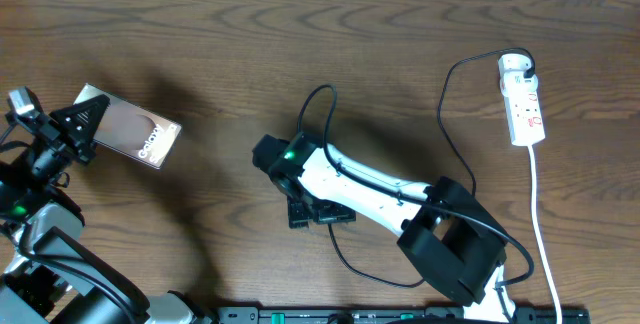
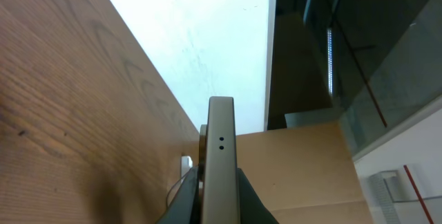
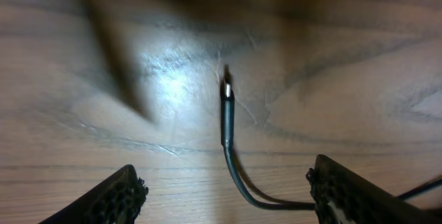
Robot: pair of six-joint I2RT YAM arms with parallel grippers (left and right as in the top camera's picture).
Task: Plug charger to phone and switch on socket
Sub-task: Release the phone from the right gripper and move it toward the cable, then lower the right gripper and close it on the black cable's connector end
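The phone is a bronze slab with "Galaxy" lettering at the far left. My left gripper is shut on its near end. In the left wrist view the phone shows edge-on between the fingers. The charger is a thin black cable that runs from the socket at the right and passes under my right arm. Its plug tip lies on the table ahead of my right gripper. That gripper is open, and the cable bends toward its right finger. In the overhead view the right gripper sits mid-table.
The socket's white cord runs down the right side to the front edge. My right arm lies diagonally across the middle. A black rail lines the front edge. Beyond the far table edge stand a white wall and a cardboard box.
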